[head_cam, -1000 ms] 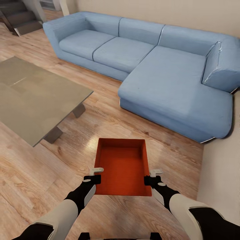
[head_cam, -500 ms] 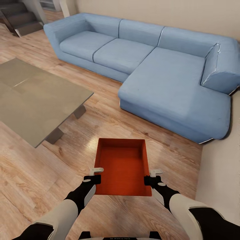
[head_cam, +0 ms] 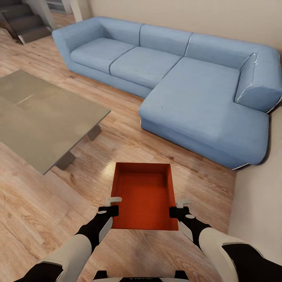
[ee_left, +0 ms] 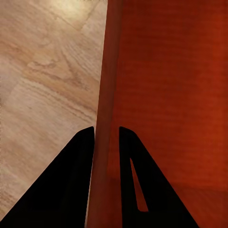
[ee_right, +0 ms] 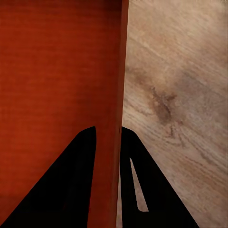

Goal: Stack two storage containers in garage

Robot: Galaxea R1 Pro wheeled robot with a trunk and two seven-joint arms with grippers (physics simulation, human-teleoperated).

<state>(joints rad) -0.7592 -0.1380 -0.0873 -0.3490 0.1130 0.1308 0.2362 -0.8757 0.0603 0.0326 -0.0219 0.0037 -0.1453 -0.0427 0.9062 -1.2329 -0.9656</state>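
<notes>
The container is held level over the wood floor, the left gripper clenched on its left wall and the right gripper on its right wall, each wall apparently pinched between two fingers. It probably hangs clear of the floor. To carry it well, keep both grips equally tight and level, and turn slowly, clear of the table corner and the sofa.

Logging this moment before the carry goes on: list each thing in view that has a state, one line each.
storage container: open-topped, nothing inside, upright and level, gripped on both side walls.
left gripper: shut on the storage container's left wall, fingers straddling it.
right gripper: shut on the storage container's right wall, fingers straddling it.
sofa: nothing on its cushions.
low table: standing, top bare.
</notes>
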